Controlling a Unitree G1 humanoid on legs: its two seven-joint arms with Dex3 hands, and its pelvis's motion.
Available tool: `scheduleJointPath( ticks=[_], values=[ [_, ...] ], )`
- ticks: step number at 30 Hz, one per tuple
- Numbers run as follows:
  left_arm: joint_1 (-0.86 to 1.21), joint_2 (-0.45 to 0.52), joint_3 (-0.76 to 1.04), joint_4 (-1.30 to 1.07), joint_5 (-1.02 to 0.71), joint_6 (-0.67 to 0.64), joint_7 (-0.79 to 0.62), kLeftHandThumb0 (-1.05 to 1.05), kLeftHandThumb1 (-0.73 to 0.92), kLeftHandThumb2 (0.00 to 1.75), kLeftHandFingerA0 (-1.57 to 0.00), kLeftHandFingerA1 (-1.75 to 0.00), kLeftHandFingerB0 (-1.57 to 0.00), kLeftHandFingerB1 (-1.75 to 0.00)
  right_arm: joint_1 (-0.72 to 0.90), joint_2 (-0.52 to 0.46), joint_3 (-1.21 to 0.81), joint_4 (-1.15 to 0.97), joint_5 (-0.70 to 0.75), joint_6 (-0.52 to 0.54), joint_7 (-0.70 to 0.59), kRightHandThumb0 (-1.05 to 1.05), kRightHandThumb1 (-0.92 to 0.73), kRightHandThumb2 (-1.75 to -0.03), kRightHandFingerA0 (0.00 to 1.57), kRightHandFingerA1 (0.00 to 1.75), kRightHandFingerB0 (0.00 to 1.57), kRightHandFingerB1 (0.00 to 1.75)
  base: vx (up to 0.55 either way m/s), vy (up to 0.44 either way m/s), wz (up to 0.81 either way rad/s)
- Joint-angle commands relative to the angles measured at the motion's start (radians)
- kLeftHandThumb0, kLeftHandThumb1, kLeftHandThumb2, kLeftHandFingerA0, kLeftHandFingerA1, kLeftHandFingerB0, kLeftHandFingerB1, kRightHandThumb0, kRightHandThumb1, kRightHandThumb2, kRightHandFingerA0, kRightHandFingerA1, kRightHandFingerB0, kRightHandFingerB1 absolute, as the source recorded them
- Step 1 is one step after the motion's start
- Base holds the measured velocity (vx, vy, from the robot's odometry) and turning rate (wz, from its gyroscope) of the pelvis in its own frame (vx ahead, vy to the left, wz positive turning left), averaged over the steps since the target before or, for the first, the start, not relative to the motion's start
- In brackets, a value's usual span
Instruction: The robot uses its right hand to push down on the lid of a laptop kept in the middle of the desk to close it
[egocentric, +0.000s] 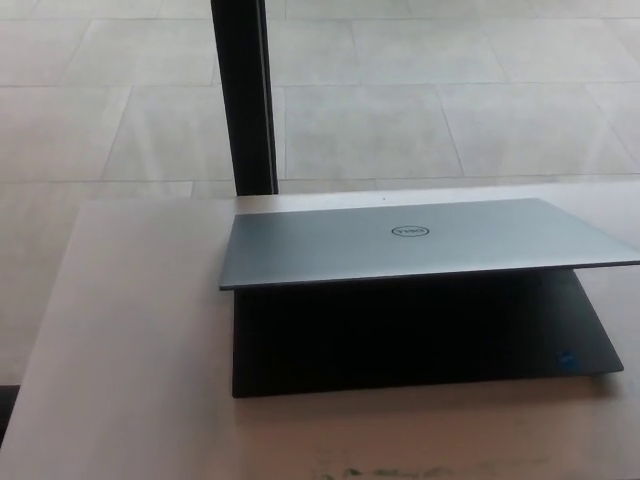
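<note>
A laptop sits in the middle of the pale desk (120, 340). Its silver lid (420, 240) with a round logo is partly open, its front edge well above the dark base (410, 340), leaving a dark gap along the front. A small blue sticker shows at the base's right front corner. Neither of my hands nor any arm shows in the head view.
A black vertical post (245, 95) rises just behind the desk's far edge, left of the laptop. Beyond it lies a tiled floor (450, 100). The desk's left edge runs diagonally at the picture's left, with faint green marks near its front edge.
</note>
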Motion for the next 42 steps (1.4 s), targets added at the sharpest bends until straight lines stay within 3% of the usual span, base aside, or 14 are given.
scheduleJointPath(
  ticks=[1,3,5,13,14,15,16,18,19,25,26,27,29,42],
  values=[
    [0.005,0.012,0.001,-0.004,-0.006,0.034,0.013,-1.05,0.71,1.19,0.00,-0.28,0.00,-0.21,-0.070,-0.014,0.108,0.025,-0.050,-0.063,0.084,-0.89,-0.79,-0.86,0.38,0.52,0.33,0.38,0.00,0.000,0.00],
    [0.012,0.019,-0.005,-0.006,0.001,0.037,0.006,-1.03,0.66,0.99,0.00,-0.31,0.00,-0.25,-0.083,0.000,0.170,0.003,-0.082,-0.061,0.085,-0.93,-0.78,-0.86,0.38,0.51,0.33,0.38,0.00,0.000,0.00],
    [0.014,0.023,-0.009,-0.004,0.004,0.032,0.002,-1.05,0.73,1.22,0.00,-0.29,0.00,-0.21,-0.081,0.018,0.209,-0.039,-0.074,-0.047,0.108,-0.95,-0.80,-0.83,0.35,0.48,0.32,0.36,0.00,0.000,0.00],
    [0.019,0.024,-0.015,0.007,-0.002,0.016,-0.007,-1.02,0.71,1.21,0.00,-0.32,0.00,-0.23,-0.022,0.019,0.388,-0.091,-0.157,-0.142,0.211,-0.82,-0.92,-0.74,0.31,0.43,0.31,0.32,0.00,0.000,0.00],
    [0.020,0.025,-0.016,0.006,-0.001,0.017,-0.007,-1.05,0.73,1.22,0.00,-0.30,0.00,-0.20,-0.018,0.024,0.403,-0.086,-0.153,-0.152,0.225,-0.79,-0.72,-1.13,0.26,0.54,0.21,0.45,0.00,0.000,0.00],
    [0.021,0.027,-0.017,0.007,0.000,0.018,-0.008,-1.05,0.73,1.22,0.00,-0.30,0.00,-0.20,-0.017,0.031,0.409,-0.080,-0.144,-0.161,0.234,-0.79,-0.72,-1.13,0.26,0.54,0.21,0.45,0.00,0.000,0.00],
    [0.020,0.024,-0.015,0.003,-0.002,0.021,-0.004,-1.02,0.71,1.21,0.00,-0.31,0.00,-0.22,-0.013,0.030,0.425,-0.075,-0.158,-0.175,0.236,-0.92,-0.80,-0.82,0.33,0.48,0.29,0.36,0.00,0.000,0.00],
    [0.024,0.026,-0.019,-0.002,0.006,0.016,-0.002,-1.00,0.91,0.68,0.00,-0.35,0.00,-0.29,-0.008,0.013,0.483,-0.067,-0.216,-0.175,0.247,-0.89,-0.92,-0.74,0.26,0.43,0.27,0.30,0.00,0.000,0.00],
    [0.021,0.025,-0.017,0.000,0.005,0.023,0.006,-0.94,0.66,1.19,0.00,-0.34,0.00,-0.28,0.002,0.006,0.534,-0.061,-0.265,-0.181,0.250,-0.88,-0.92,-0.74,0.21,0.47,0.29,0.34,0.00,0.000,0.00],
    [0.026,0.030,-0.023,-0.005,0.015,0.017,0.005,-1.00,0.71,1.22,0.00,-0.31,0.00,-0.25,0.009,-0.030,0.672,0.002,-0.376,-0.221,0.282,-0.92,-0.92,-0.77,0.18,0.46,0.26,0.33,0.00,0.000,0.00],
    [0.028,0.033,-0.025,-0.006,0.016,0.016,0.000,-1.02,0.92,0.68,0.00,-0.35,0.00,-0.30,0.009,-0.031,0.689,0.015,-0.388,-0.229,0.282,-0.92,-0.92,-0.77,0.19,0.46,0.29,0.33,0.00,0.000,0.00],
    [0.028,0.034,-0.025,-0.007,0.016,0.017,0.001,-1.02,0.92,0.68,0.00,-0.35,0.00,-0.30,0.009,-0.031,0.695,0.021,-0.390,-0.231,0.281,-0.92,-0.92,-0.77,0.19,0.46,0.29,0.33,0.00,0.000,0.00],
    [0.030,0.039,-0.032,0.000,0.026,0.005,-0.008,-0.98,0.72,1.23,0.00,-0.33,0.00,-0.27,0.021,-0.028,0.729,0.050,-0.415,-0.255,0.271,-0.92,-0.92,-0.77,0.19,0.49,0.30,0.35,0.00,0.000,0.00],
    [0.025,0.042,-0.030,0.007,0.012,0.021,-0.007,-1.05,0.73,1.21,0.00,-0.29,-0.03,-0.21,0.083,-0.054,0.890,0.160,-0.601,-0.379,0.210,-0.84,-0.92,-0.73,0.21,0.50,0.31,0.34,0.00,0.000,0.00]
  ],
)
